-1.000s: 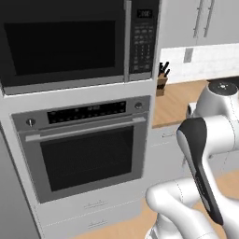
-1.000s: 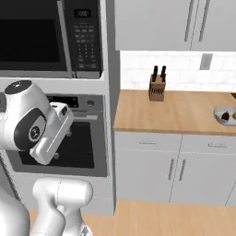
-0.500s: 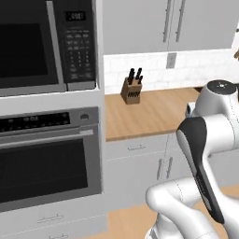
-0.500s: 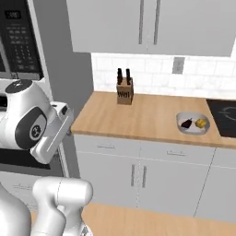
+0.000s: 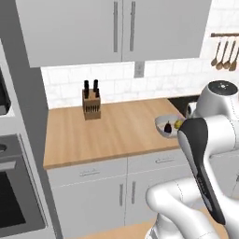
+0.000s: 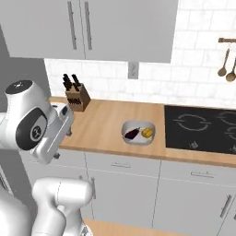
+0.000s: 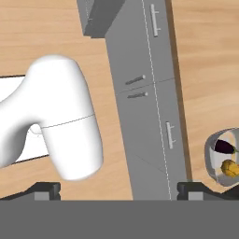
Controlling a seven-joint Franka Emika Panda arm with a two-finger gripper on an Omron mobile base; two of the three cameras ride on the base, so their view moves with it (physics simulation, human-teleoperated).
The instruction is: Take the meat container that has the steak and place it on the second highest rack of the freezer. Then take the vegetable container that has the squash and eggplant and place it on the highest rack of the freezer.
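Counts on and around the table

One vegetable container (image 6: 138, 133) holding one eggplant (image 6: 132, 134) and one squash (image 6: 147, 133); one knife block (image 5: 91, 105) showing several dark handles; one black cooktop (image 6: 203, 129); two wooden utensils (image 6: 227, 64) hanging in the right base view, three in the left.

Arm folded upright above its base. Gripper (image 7: 119, 190) points downward, jaws spread wide, nothing between the fingertips (image 7: 46, 189).

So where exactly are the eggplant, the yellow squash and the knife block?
eggplant (image 6: 132, 133): right base view, its dark purple body.
squash (image 6: 147, 133): right base view, its yellow top.
knife block (image 5: 92, 107): left base view, its wooden front face.
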